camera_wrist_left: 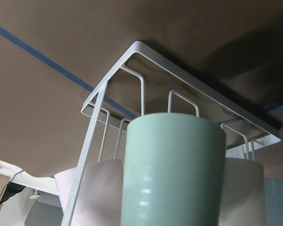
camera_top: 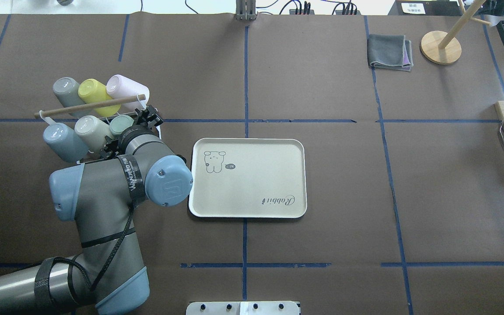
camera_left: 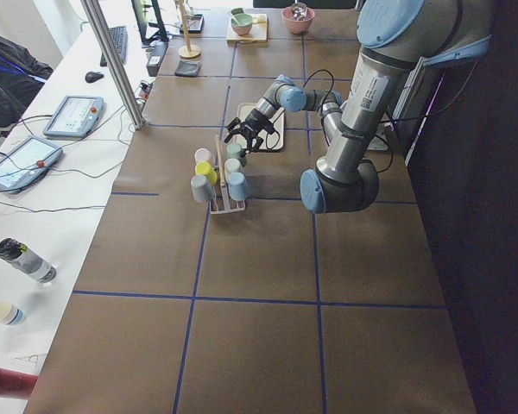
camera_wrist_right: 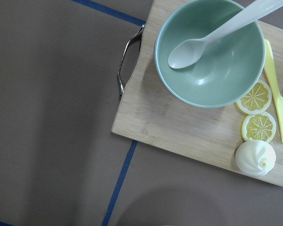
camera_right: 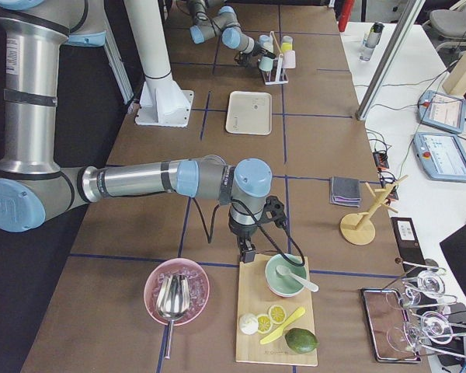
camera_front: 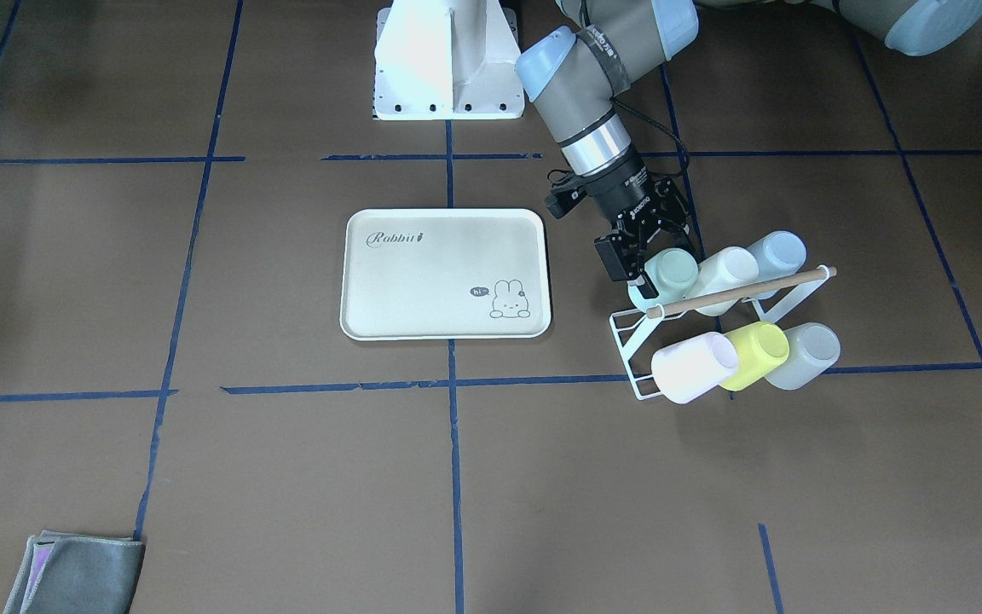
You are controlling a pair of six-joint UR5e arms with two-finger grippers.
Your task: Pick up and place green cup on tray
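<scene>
Mint-green plastic green cup (camera_front: 670,273): inverted on white wire rack (camera_front: 627,341), end prong of robot-side row, nearest tray (camera_front: 423,290). Long axis tilted, base up toward left hand (camera_front: 651,254), the nearer one. Its fingers straddle the cup, open, not gripping it. Right hand (camera_right: 245,250): well apart from rack, open.
</scene>
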